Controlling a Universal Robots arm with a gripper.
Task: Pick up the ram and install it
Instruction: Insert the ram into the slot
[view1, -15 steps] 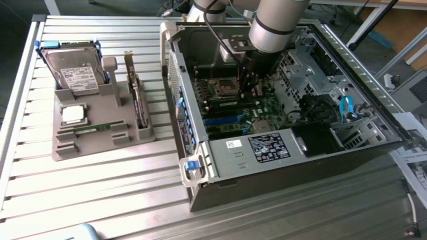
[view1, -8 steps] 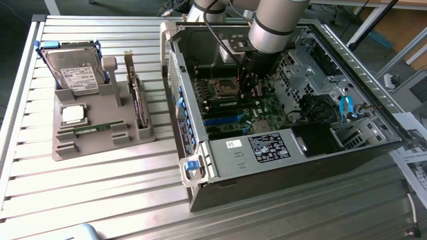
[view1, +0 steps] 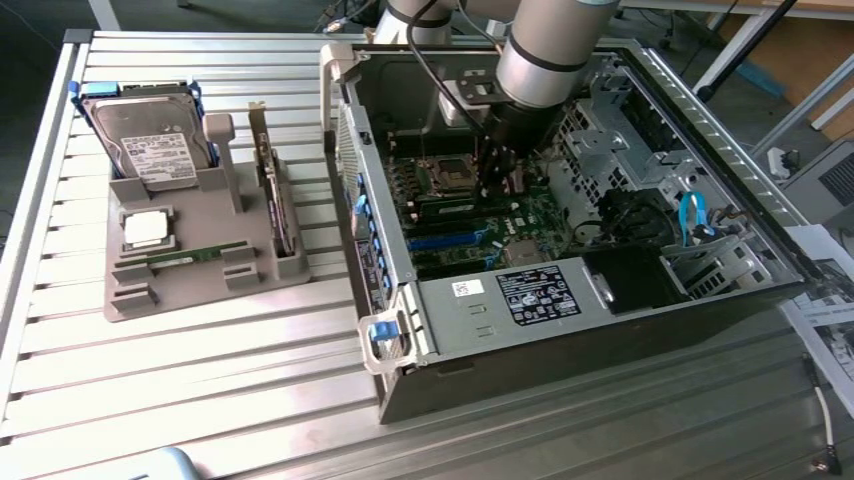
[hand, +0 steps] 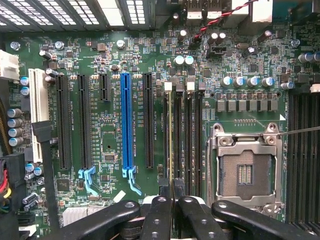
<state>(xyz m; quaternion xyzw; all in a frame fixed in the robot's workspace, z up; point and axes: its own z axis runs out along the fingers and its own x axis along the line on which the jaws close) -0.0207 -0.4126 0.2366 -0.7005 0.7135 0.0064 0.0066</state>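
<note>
My gripper (hand: 173, 201) is deep inside the open computer case (view1: 400, 330), above the motherboard (hand: 110, 145). Its two black fingers (hand: 159, 212) are shut on the ram (hand: 172, 140), which I see edge-on as a thin pale strip. The strip runs in line with the row of dark memory slots (hand: 187, 140) beside the processor socket (hand: 245, 170). I cannot tell whether it is touching a slot or hovering just over one. In the exterior view the arm comes down from the top and the gripper (view1: 505, 185) hangs over the green board near the socket.
A grey parts tray (view1: 200, 295) on the slatted table at the exterior view's left holds a hard drive (view1: 150, 140), a square silver chip (view1: 147, 228), an upright dark card (view1: 274, 200) and a thin green strip (view1: 187, 257). Case walls, drive cages and cables (view1: 691, 215) surround the gripper.
</note>
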